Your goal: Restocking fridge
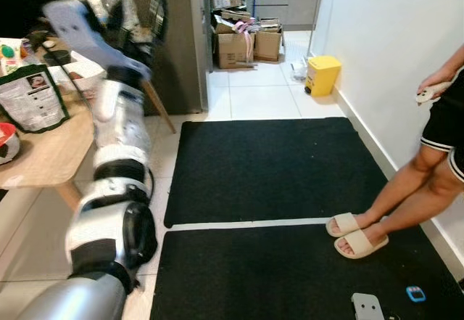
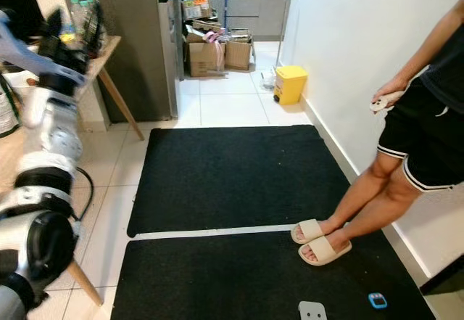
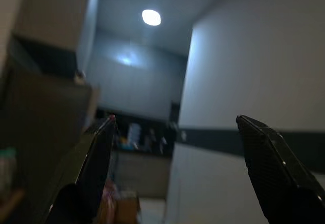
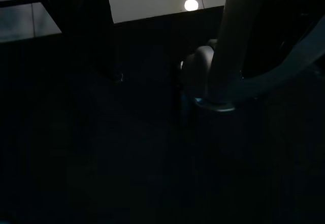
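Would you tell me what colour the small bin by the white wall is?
The bin is yellow, clearest in the left eye view.

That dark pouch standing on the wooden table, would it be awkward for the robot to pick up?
Probably a bit. The pouch looks like soft printed film, so it would likely crumple under a squeeze. It stands upright on a narrow base near the table edge, so a nudge might tip it. The left pincer is open, raised above.

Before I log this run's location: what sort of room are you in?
Probably a home kitchen or dining area: a tall grey fridge stands ahead, a light wooden table holds food packets, and cardboard boxes sit on white tiles beyond the black floor mats.
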You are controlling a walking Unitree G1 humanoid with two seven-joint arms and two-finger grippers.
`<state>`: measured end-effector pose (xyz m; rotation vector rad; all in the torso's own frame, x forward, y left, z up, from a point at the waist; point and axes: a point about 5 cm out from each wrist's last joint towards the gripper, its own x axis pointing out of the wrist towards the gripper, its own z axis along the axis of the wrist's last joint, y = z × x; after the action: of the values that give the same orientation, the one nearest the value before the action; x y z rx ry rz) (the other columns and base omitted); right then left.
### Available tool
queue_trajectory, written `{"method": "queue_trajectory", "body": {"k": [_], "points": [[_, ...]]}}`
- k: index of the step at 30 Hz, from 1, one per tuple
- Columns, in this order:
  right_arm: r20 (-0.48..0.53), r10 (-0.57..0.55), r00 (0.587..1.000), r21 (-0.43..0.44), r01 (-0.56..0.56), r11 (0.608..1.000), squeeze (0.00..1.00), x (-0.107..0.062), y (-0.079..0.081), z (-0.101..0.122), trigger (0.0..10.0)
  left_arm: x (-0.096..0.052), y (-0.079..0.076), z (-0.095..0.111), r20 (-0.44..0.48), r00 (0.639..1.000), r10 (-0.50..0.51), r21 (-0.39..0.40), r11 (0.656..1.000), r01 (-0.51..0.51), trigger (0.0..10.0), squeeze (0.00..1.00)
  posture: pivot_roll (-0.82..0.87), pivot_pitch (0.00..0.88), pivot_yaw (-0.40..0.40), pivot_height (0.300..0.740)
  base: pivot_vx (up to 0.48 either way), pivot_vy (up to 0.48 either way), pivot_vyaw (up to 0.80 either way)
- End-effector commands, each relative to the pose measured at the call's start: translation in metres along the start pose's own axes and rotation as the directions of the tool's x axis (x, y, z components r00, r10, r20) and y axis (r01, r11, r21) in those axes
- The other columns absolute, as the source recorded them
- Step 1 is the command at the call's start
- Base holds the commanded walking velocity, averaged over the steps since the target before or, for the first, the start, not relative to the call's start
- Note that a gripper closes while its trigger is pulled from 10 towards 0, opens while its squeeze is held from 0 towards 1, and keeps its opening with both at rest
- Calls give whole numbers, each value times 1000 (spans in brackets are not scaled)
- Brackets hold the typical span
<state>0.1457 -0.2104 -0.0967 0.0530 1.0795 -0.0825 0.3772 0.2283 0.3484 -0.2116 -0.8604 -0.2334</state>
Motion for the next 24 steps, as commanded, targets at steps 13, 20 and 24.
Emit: {"method": "queue_trajectory", "body": {"k": [13,20,24], "points": [[-3,-4,1000,1,4,1000,0,0,-1,0,10000,-28,28,-17,-234,970,66,417,908,39,10000,0,-5,0,-12,740,0,0,0],[-2,-7,1000,1,7,1000,0,0,-2,0,10000,-85,22,-77,-567,822,54,507,810,296,10000,0,-10,0,-12,740,0,0,0],[-1,-8,1000,1,8,1000,0,0,-2,0,10000,-119,19,-101,-679,732,49,444,822,356,10000,0,-9,0,-13,740,0,0,0]]}}
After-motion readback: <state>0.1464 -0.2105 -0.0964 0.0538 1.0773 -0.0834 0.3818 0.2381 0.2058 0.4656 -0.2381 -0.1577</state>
